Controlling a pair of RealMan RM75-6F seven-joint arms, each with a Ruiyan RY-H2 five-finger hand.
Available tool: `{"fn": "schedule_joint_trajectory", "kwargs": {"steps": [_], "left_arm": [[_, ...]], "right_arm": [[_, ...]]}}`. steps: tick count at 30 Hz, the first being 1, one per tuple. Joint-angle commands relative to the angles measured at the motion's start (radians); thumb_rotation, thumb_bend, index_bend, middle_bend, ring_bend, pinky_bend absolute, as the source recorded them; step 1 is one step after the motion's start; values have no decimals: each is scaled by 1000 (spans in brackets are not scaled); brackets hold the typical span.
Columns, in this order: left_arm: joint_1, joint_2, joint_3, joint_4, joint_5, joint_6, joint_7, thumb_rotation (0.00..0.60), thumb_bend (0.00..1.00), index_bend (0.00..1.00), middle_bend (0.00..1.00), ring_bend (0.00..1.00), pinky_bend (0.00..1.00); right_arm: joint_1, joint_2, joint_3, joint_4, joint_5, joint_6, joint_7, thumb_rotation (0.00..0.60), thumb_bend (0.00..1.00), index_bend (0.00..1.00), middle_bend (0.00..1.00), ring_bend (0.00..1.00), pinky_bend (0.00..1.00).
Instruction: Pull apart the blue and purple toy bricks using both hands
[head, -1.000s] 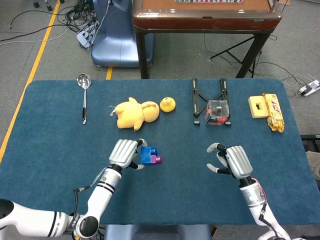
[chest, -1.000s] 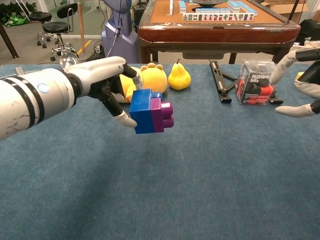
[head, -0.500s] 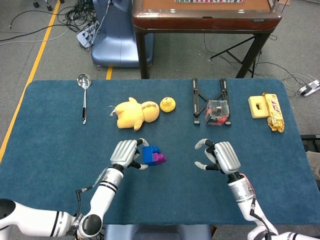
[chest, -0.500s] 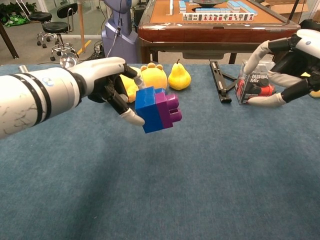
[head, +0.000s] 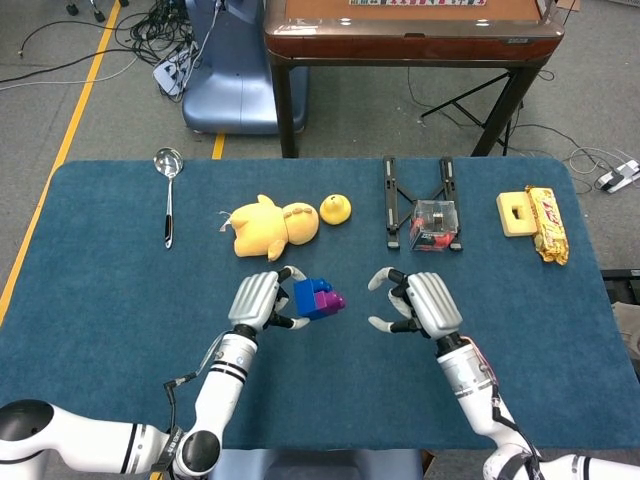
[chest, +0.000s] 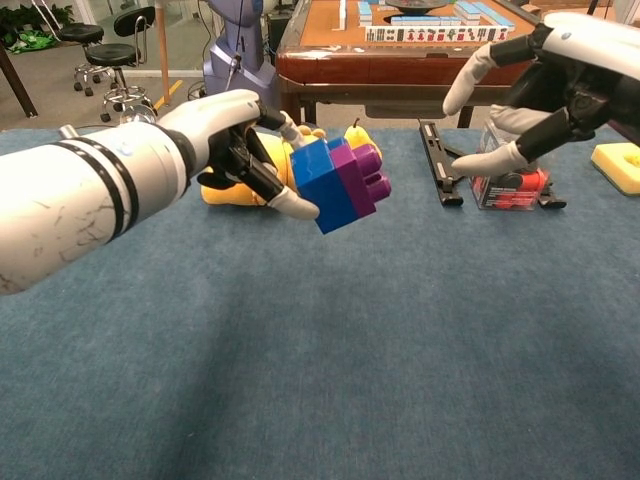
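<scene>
Above the surface (head: 120, 300), near its centre, the left hand (head: 256, 300) grasps the blue brick (head: 308, 298) between thumb and fingertips and holds it aloft, with the purple brick (head: 330, 298) joined to its 3 o'clock face; in the chest view the pair is tilted, purple studs facing 3 o'clock. At 3 o'clock of the pair, near but apart from it, the right hand (head: 418, 303) hangs released, fingers spread and curved toward the purple brick. Step in hand, as judged: approach of the second hand, bricks not yet separated. Next move calls for the right hand to close on the purple brick alone, then pull toward 3 o'clock while the left hand holds firm.
</scene>
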Motion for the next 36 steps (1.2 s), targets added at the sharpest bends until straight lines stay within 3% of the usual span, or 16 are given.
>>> {"fn": "schedule_joint_trajectory", "kwargs": {"steps": [1,20,36], "left_arm": [[-1,-7,-3,4,3,4,-1,600,272,618,1000,1000,1000],[-10,-38,-22,10,13,16,15,600,272,618,1000,1000,1000],[-27,-49,-46,-5,-3,15,36,600,272,617,1000,1000,1000]], "right_arm": [[27,22,28,-52,72,-20,-59,600,87,483,1000,1000,1000],[155,112,111,-165,415,-70,-184,600,144,485,1000,1000,1000],[267,202,121,-195,636,-145,-201,600,87,485,1000,1000,1000]]}}
